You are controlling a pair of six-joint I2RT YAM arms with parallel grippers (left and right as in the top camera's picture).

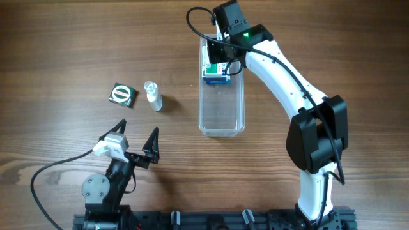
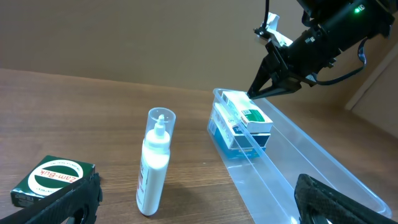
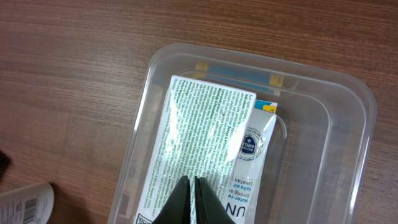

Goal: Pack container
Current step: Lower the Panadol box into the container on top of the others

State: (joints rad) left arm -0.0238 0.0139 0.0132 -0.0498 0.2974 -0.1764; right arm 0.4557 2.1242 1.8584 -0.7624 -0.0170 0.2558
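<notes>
The right gripper [image 3: 192, 186] is being held clenched, empty, directly over the stacked boxes [image 3: 211, 137], seemingly tamping them into the container [image 3: 357, 124] beneath; the left gripper [image 1: 137, 133] is being kept spread, empty.

Container [image 1: 222, 108] lies lengthwise front-to-back on the surface [image 1: 64, 51], right of centre. In its far end are two stacked boxes, upper box [image 2: 247, 113] on lower box [image 2: 233, 134], both toward the container's left wall, prob. touching it. Right tool [image 2: 252, 94] hangs over that end, tips at the upper box's top. Bottle [image 1: 153, 96] stands left of the container, apart from it, and looks upright. Small pack [image 1: 121, 94] lies just left of the bottle. Left tool [image 1: 138, 126] sits nearer the front, w/ bottle and pack ahead of it.
</notes>
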